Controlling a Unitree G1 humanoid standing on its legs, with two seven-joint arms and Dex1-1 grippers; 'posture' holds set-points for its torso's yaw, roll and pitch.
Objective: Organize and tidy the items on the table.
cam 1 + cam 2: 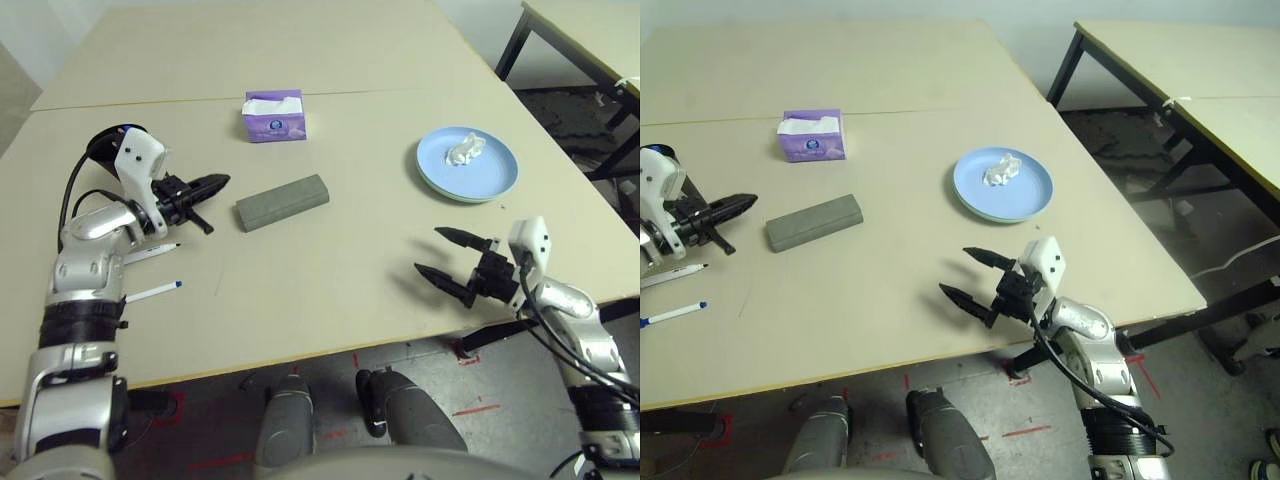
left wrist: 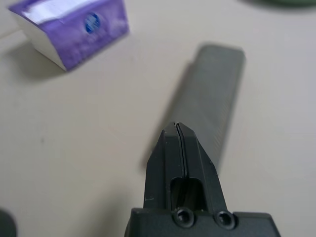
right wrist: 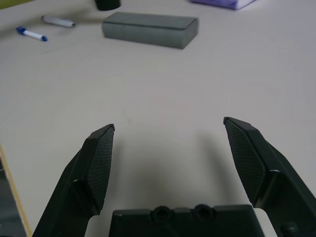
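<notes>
A grey glasses case (image 1: pixel 283 202) lies mid-table. My left gripper (image 1: pixel 218 182) is shut and empty, its tips pointing at the case's left end from a short gap away; the wrist view shows the closed fingertips (image 2: pixel 177 129) overlapping the near part of the case (image 2: pixel 210 98). Two white pens lie by my left forearm, one black-tipped (image 1: pixel 152 251) and one blue-capped (image 1: pixel 153 291). A black cup (image 1: pixel 106 144) stands partly hidden behind my left wrist. A blue plate (image 1: pixel 490 180) at the right holds a crumpled tissue (image 1: pixel 465 150). My right gripper (image 1: pixel 430 250) hovers open and empty near the front edge, below the plate.
A purple tissue box (image 1: pixel 273 115) stands behind the case. The beige table (image 1: pixel 330 290) has a seam running across behind the box. A separate table with dark legs (image 1: pixel 1180 80) stands to the right across a gap.
</notes>
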